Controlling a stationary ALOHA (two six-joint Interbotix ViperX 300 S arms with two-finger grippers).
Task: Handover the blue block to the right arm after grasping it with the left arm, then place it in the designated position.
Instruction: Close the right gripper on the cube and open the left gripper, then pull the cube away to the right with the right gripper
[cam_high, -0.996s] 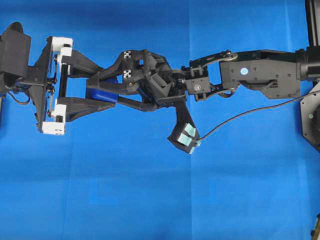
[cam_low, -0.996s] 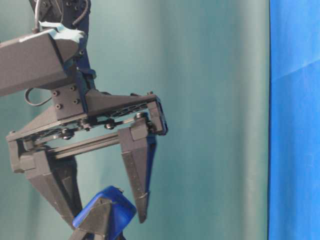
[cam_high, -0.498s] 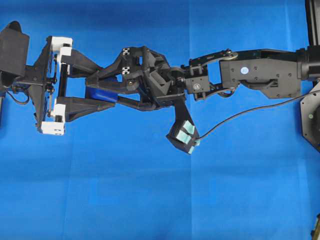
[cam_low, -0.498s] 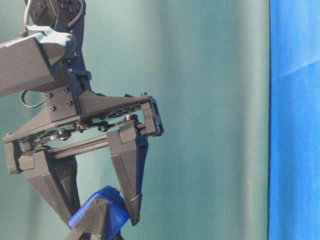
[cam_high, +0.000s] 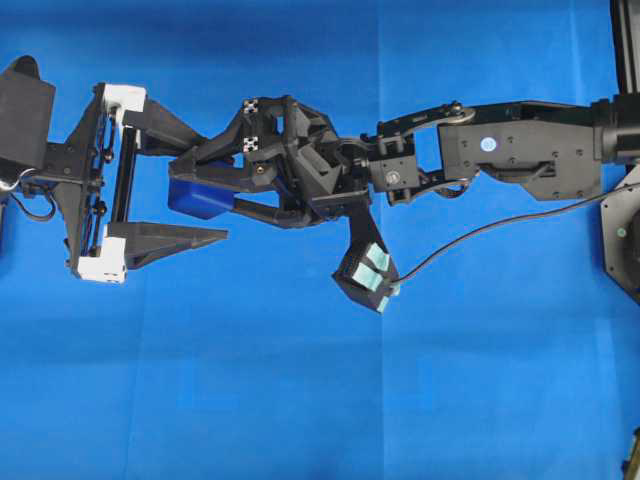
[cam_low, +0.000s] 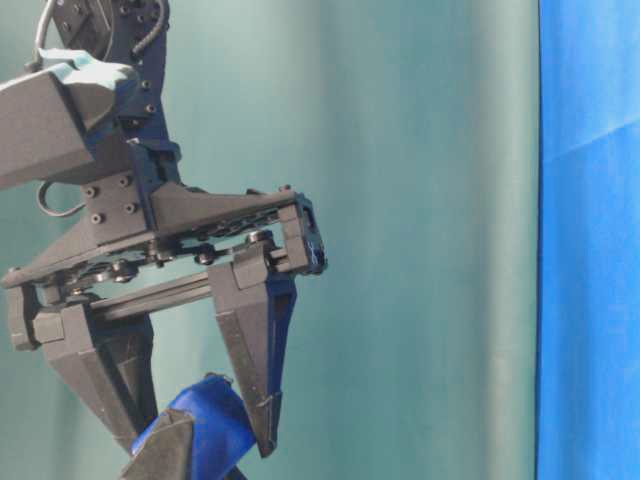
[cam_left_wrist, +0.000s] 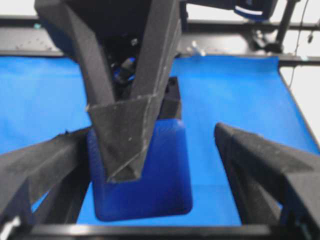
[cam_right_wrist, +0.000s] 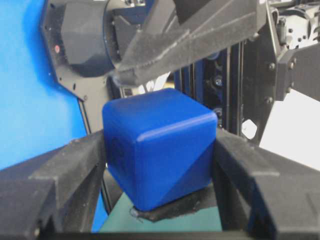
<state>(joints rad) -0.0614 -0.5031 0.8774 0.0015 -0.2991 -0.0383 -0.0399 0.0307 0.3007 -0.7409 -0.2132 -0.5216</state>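
Since the earlier frame, the white-bracketed left gripper (cam_high: 200, 185) is spread apart – the rounded, glossy dark-blue cube (cam_high: 200, 197) is clamped by the mint-trimmed right gripper (cam_right_wrist: 160, 150).

Even, bright lighting from above; overhead view sharp edge to edge, saturated blue cloth (cam_high: 300, 400) with faint fold lines, almost no cast shadows under the arms. Small glare dot on the right arm (cam_high: 520, 150) casing. Table-level view is softer, teal backdrop (cam_low: 430, 200) mildly uneven in brightness, black parts lose detail in dark areas. Left wrist view is blurry: blue block (cam_left_wrist: 150, 185) between the jaws and both near fingers (cam_left_wrist: 270, 160) out of focus, white blown-out patches along the top edge. Right wrist view crisper; block (cam_right_wrist: 160, 150) shows a lit top and shaded lower face, overexposed white at far right beyond the jaws.
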